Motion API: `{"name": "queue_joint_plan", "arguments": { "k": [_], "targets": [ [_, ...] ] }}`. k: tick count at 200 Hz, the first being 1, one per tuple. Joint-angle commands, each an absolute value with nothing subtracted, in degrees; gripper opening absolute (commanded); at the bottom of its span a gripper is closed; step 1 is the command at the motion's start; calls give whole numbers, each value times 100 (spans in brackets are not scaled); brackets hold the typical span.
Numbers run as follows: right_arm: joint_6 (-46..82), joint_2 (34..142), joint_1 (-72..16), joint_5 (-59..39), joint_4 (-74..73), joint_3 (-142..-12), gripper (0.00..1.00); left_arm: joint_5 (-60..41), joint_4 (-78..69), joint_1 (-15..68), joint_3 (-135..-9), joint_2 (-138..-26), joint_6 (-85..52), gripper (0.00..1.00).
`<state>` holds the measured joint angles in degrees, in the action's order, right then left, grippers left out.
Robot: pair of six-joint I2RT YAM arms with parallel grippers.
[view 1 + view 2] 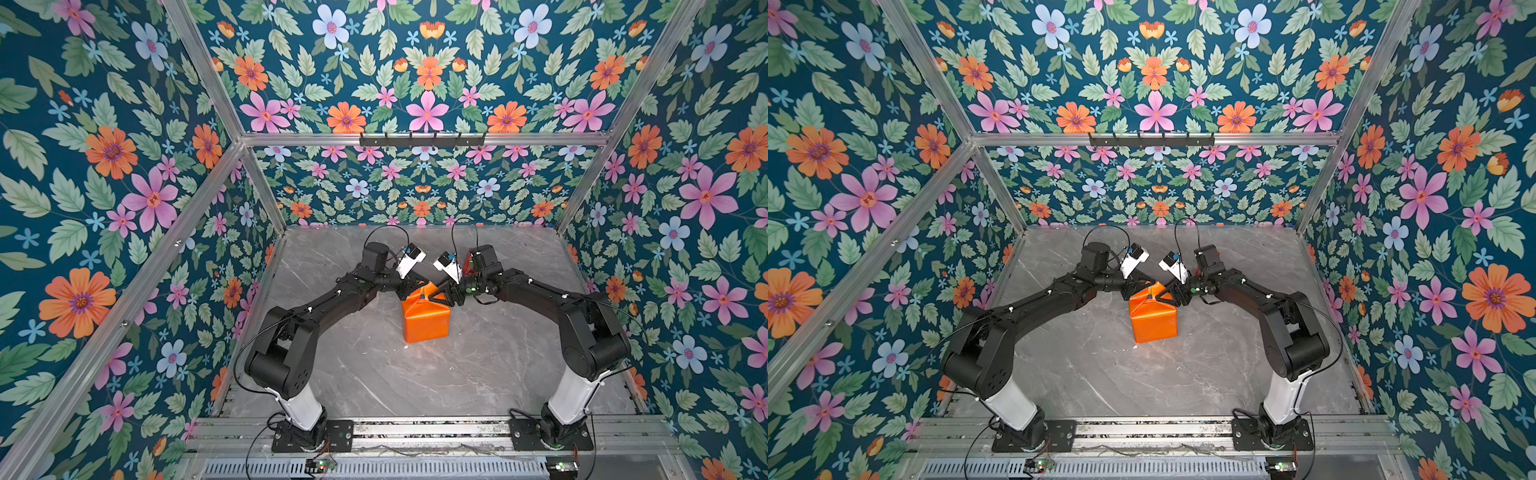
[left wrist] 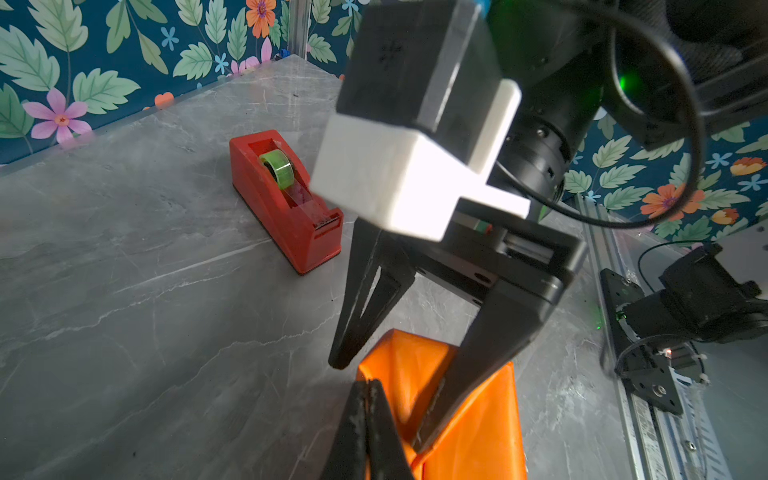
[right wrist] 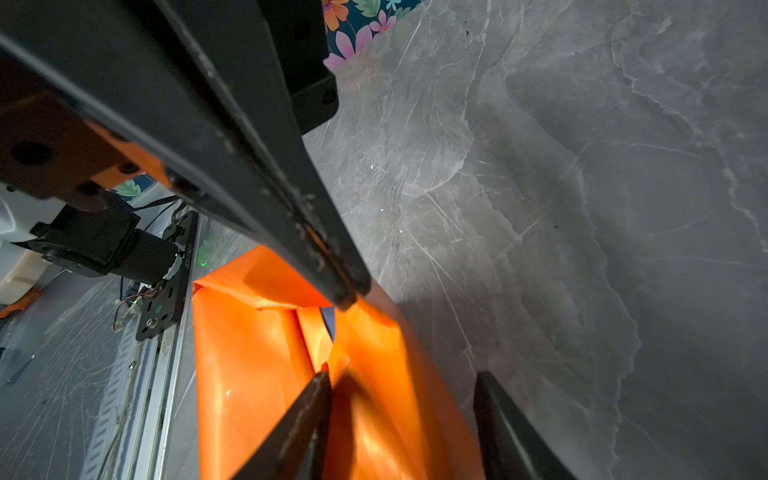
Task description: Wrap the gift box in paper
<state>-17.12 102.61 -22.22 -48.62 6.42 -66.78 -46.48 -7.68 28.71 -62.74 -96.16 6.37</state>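
Left arm: bent inward, left gripper [image 3: 351, 297] pressed together at the glossy orange paper [image 1: 426, 320] top.
Right arm: mirrored, right gripper [image 3: 403, 376] spread.

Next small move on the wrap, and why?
Probably close the right gripper on the end fold: its jaws stand open astride the paper, the left gripper is shut at the flap edge, and blue box shows through.

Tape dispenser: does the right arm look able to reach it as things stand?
Probably yes. The tape dispenser stands free on the table close by the right gripper, whose open jaws hold nothing. It would first have to lift clear of the paper fold it straddles.
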Motion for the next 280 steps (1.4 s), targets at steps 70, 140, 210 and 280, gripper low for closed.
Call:
{"name": "queue_joint_plan", "arguments": {
  "k": [70,140,210,280],
  "targets": [
    [-1131,10128,-2230,-4767,505,-6645,65,-4378,-837,2928,-6175,-9462,900,0],
    [-580,9935,-2215,-4822,193,-6519,71,-4285,-835,2971,-6091,-9413,1001,0],
    [-462,9595,-2119,-4511,195,-6012,71,-4254,-835,2971,-6056,-9347,1025,0],
    [272,9563,-2119,-4239,-409,-5432,66,-4088,-861,3179,-5886,-9187,941,0]
  ]
}}
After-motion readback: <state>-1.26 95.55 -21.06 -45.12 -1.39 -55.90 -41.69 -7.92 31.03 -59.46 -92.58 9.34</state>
